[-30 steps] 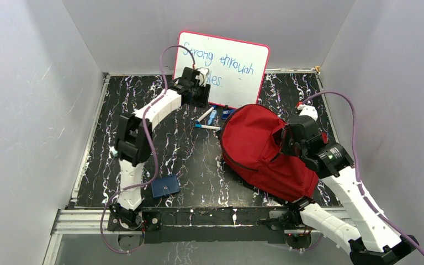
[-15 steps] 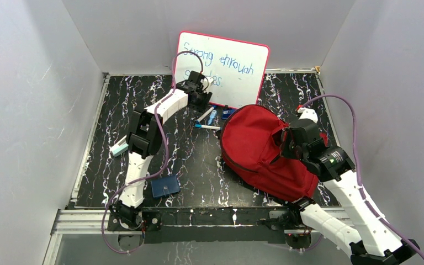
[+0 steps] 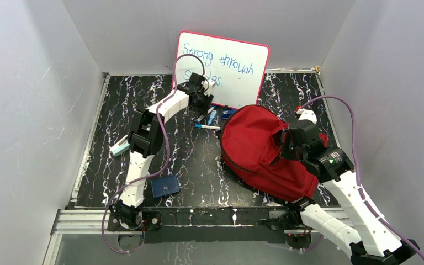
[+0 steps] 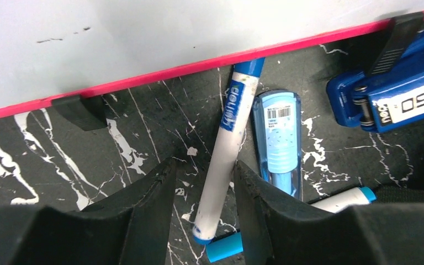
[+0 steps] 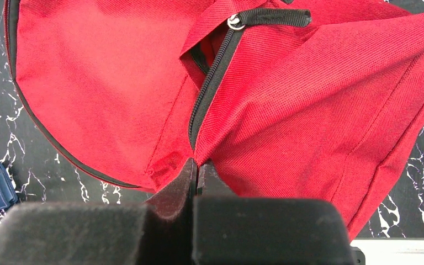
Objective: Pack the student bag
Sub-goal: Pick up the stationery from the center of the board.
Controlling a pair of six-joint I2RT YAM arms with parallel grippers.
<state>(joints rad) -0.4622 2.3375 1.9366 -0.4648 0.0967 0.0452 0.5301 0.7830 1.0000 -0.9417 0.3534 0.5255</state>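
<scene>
The step in hand is fetching a marker for the student bag, which lies on the right of the worktop. The left arm stretches far forward to the foot of the whiteboard. The left claw straddles the marker, unclenched, perhaps brushing it. Closing comes next. The right claw pinches bag fabric beside the zipper.

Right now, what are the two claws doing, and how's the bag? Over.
Left gripper open, straddling a white marker. Right gripper shut on the student bag by its zipper. Light-blue case crowds the marker.
</scene>
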